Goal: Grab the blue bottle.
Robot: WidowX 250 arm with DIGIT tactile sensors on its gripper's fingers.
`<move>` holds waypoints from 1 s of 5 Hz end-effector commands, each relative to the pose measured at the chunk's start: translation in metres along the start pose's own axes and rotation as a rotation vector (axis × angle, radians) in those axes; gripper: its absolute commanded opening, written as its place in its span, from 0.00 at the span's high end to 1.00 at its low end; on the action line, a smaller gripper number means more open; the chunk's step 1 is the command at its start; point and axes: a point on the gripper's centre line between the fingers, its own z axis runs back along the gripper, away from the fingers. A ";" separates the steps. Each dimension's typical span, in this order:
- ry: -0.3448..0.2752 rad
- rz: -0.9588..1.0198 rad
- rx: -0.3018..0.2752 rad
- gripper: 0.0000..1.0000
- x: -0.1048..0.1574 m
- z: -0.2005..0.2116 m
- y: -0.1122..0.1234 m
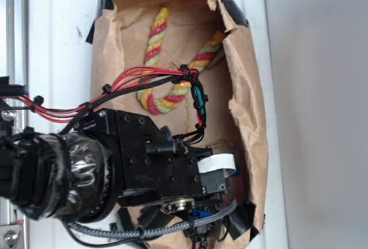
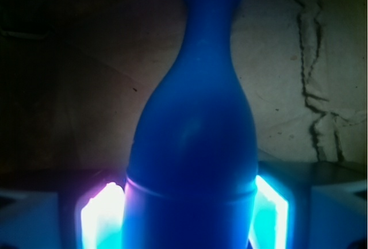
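In the exterior view the black robot arm (image 1: 115, 163) with its bundled red and black cables covers most of the lower left and hides nearly all of what it reaches for. Only a small bright-blue sliver of the smooth blue plastic bottle (image 1: 199, 214) peeks out under the black wrist block, near the lower end of the crumpled brown paper bin (image 1: 250, 88), which lies on the white counter (image 1: 63, 42). The jaws themselves are hard to make out from this side.

Inside the bin, toward its upper end, lies a curved striped rope (image 1: 158, 36) of red, yellow and green strands, well apart from the bottle.

In the wrist view the blue bottle (image 2: 192, 145) fills the middle of the picture, its rounded body tapering up to a narrow neck whose top is cut off by the upper edge. The gripper (image 2: 190, 214) has its jaws closed narrowly on the bottle's lower body, one glowing pad pressed at each side. Behind it the wrinkled brown paper is dim. No label or writing can be read anywhere.
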 end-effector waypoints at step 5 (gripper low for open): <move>-0.210 0.295 0.223 1.00 0.042 0.195 0.051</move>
